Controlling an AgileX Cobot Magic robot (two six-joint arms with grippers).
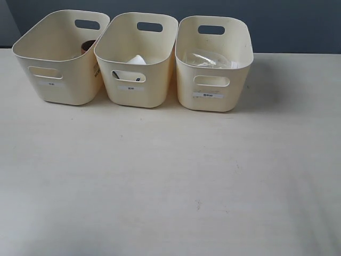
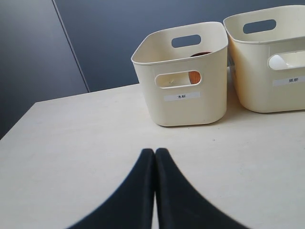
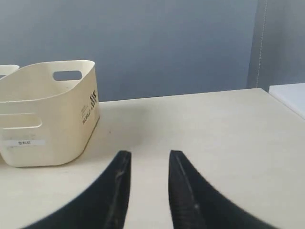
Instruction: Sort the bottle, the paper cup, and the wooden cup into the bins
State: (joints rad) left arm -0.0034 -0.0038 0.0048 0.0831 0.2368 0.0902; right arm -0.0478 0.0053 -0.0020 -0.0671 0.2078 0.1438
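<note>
Three cream bins stand in a row at the back of the table. In the left bin the brown wooden cup shows against the far wall, and again through the handle cut-out. The middle bin holds the white paper cup. Inside the right bin lies the clear bottle. My left gripper is shut on nothing, well in front of the left bin. My right gripper is open and empty, well in front of the right bin and off to its right. Neither gripper appears in the exterior view.
The pale wooden table stretches in front of the bins. A dark blue-grey wall runs behind them. A white object's corner sits off the table's right side in the right wrist view.
</note>
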